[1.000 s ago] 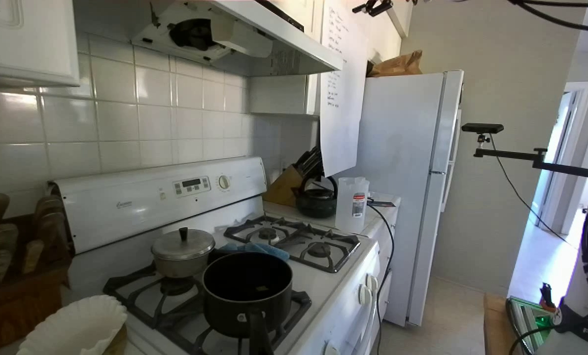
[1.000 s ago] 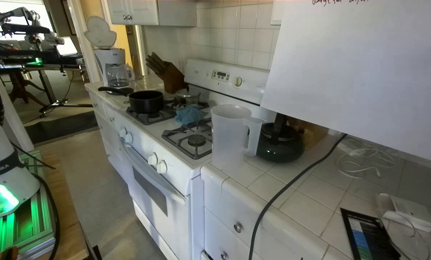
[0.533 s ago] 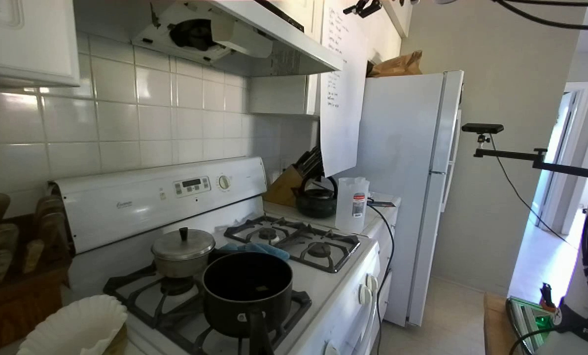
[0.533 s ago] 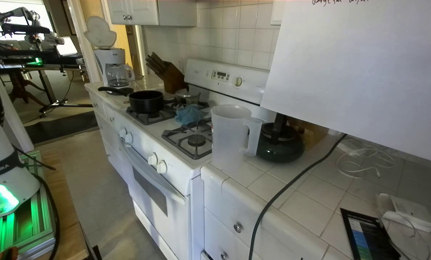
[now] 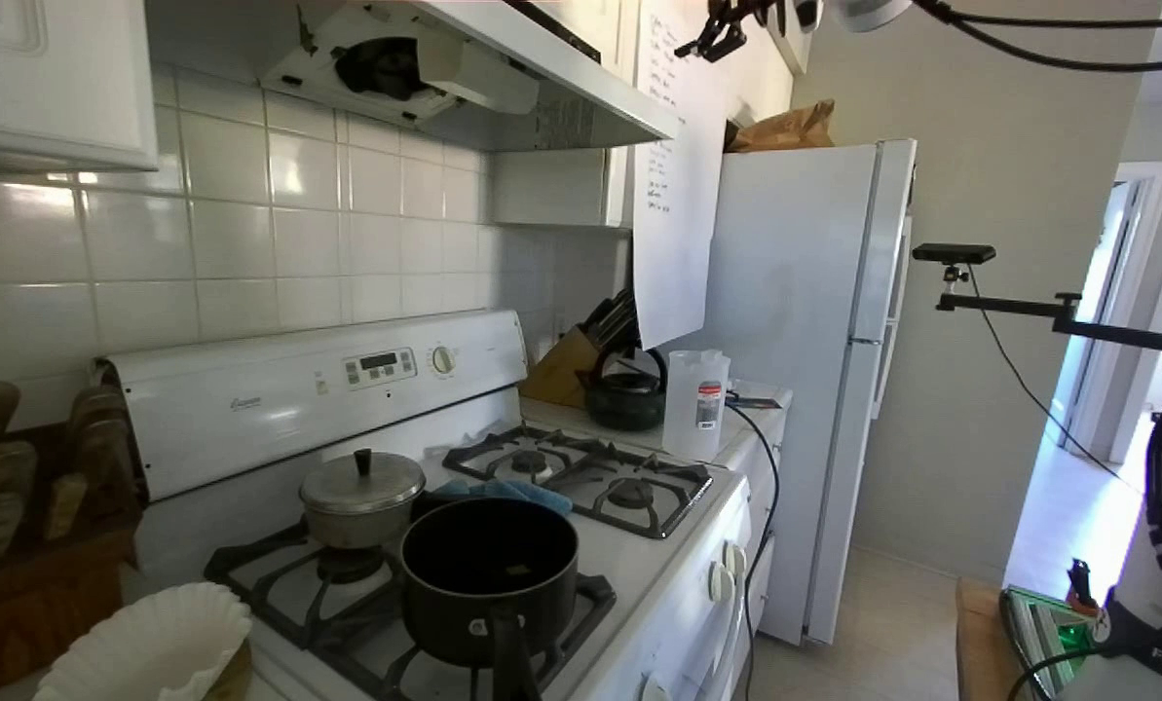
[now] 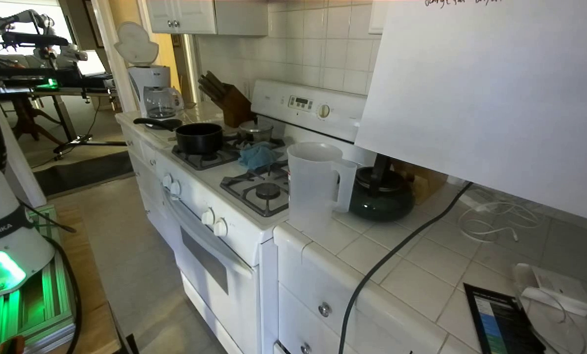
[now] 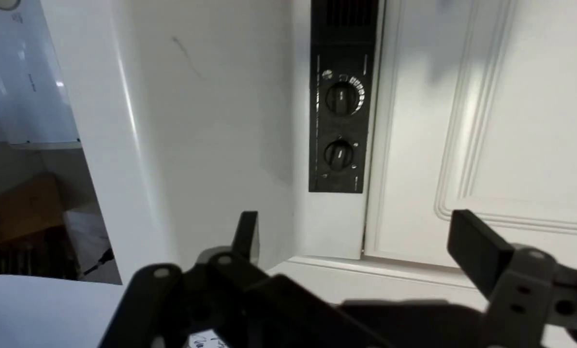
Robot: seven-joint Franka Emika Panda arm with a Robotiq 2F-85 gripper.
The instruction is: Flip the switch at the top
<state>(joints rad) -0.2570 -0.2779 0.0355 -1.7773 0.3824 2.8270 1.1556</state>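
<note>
White hood (image 7: 215, 121) w/ small black knobs (image 7: 341, 100), prob light but stiff to turn, best pinched by their sides; tool (image 7: 359, 237) spread, empty.

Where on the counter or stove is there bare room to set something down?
Bare counter tiles lie between the black cable and the leaflet; the front burner nearest the jug is free too. Crowded: the two burners under the black pot and the lidded pot, with the blue cloth alongside.
</note>
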